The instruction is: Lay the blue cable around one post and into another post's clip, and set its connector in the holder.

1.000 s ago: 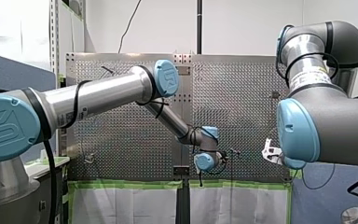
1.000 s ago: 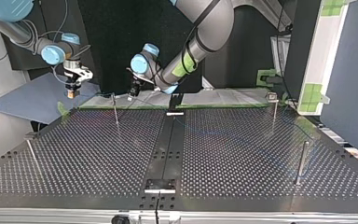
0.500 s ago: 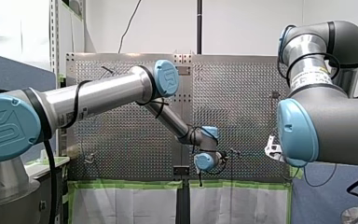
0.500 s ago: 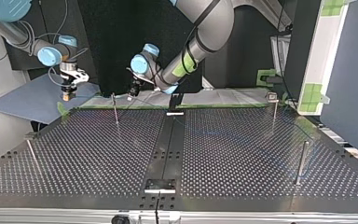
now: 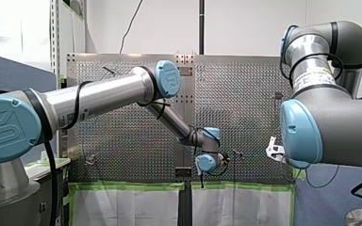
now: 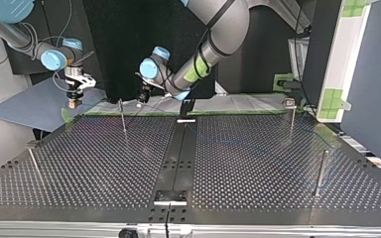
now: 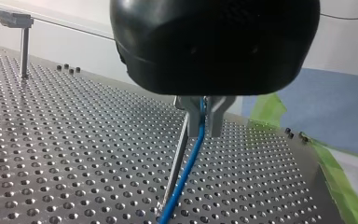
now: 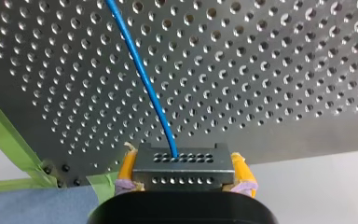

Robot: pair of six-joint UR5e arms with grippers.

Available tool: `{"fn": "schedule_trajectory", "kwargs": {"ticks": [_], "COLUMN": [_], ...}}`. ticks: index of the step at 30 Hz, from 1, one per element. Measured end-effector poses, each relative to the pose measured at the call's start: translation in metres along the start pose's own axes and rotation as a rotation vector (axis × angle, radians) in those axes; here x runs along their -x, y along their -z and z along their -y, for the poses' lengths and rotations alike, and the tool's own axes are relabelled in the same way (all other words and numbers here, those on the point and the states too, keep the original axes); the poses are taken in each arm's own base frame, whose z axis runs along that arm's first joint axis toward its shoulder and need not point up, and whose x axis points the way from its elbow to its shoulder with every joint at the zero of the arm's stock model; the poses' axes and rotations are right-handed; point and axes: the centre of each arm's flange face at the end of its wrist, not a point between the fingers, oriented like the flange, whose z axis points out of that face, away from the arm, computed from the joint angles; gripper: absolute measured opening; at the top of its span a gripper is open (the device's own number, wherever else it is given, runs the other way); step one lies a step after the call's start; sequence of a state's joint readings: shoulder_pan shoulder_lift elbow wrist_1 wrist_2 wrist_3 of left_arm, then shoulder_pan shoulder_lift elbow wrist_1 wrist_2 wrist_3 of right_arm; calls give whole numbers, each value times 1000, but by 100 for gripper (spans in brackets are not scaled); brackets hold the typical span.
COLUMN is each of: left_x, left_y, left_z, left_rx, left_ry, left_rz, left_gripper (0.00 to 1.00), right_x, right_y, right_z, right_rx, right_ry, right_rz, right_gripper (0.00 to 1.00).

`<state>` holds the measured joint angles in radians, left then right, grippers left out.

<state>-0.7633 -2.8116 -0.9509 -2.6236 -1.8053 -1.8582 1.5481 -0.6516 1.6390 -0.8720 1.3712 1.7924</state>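
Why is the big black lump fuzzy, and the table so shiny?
Left wrist view: the black body of my left end effector is too near the lens, so it blurs; the blue cable looks sharp. Front view: light glints off the table.

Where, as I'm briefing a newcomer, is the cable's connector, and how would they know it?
From the perforated table, go to its far corner at the top view's left, where my right gripper hangs. Between its yellow-padded jaws sits the connector: a dark rectangular block with rows of small holes, with the blue cable ending in it.
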Motion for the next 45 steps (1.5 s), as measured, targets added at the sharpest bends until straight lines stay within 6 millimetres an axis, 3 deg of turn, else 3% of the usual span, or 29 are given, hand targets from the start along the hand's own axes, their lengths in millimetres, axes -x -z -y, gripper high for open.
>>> {"fn": "schedule_trajectory", "kwargs": {"ticks": [2,3,5,6,8,14,19,34,45], "left_x": [0,0,-1,-2,-4,-6,5,40,13], "left_y": [0,1,1,2,3,8,16,57,92], "left_z": [-1,-2,-3,-4,-5,-9,-6,32,28], "left_rx": [10,14,20,20,17,21,5,-107,-101], "left_ry": [1,2,6,9,14,10,3,-79,-129], "left_rz": [2,3,2,1,-5,-27,-37,-88,-191], "left_gripper": [35,35,74,74,100,100,100,100,100], "right_x": [1,1,1,1,1,2,2,3,3], "right_y": [0,0,0,0,0,1,1,2,2], "right_z": [2,2,3,3,3,4,4,5,6], "right_rx": [-7,-9,-14,-15,-17,-18,-18,-17,-18], "right_ry": [-1,-1,-3,-3,-5,-12,-18,-32,-42], "right_rz": [2,2,4,4,6,11,12,21,20], "right_gripper": [0,0,0,0,0,0,0,0,0]}}
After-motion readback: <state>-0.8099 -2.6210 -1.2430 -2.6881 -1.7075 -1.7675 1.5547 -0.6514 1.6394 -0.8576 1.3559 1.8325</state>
